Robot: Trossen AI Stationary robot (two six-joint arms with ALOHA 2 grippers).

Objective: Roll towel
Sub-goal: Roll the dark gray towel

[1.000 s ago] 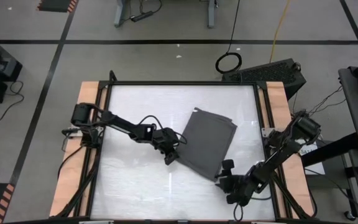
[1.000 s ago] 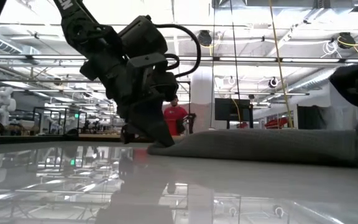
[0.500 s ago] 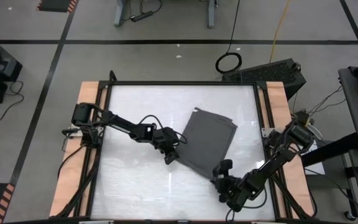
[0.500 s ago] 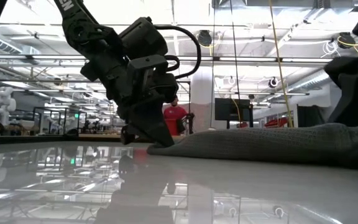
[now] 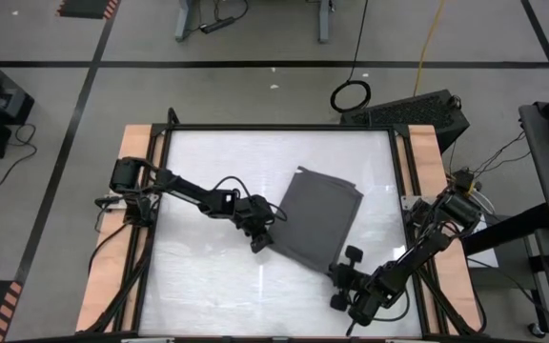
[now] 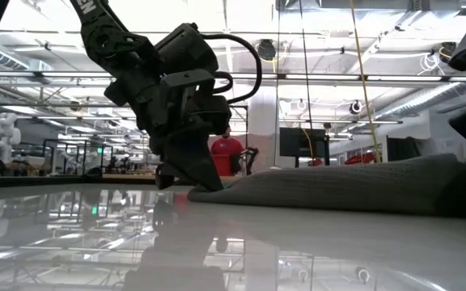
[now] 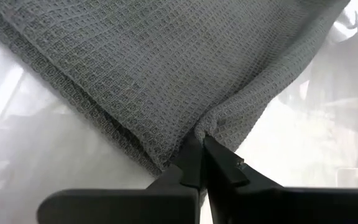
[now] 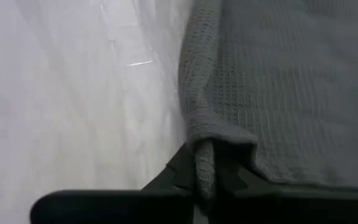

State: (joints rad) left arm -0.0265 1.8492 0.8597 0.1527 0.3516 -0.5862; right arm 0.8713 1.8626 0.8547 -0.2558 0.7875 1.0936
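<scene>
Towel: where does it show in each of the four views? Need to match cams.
High view: towel right of table centre, lying at a slant.
Low view: low grey mound across the middle and right.
Left wrist view: fills most of the frame, edge pinched by the left gripper.
Right wrist view: fills the right side, edge pinched by the right gripper.
Shared landmark: the white table.

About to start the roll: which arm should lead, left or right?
Probably both together: the left gripper and the right gripper each pinch a corner of the towel along one end, so neither looks better placed.
</scene>
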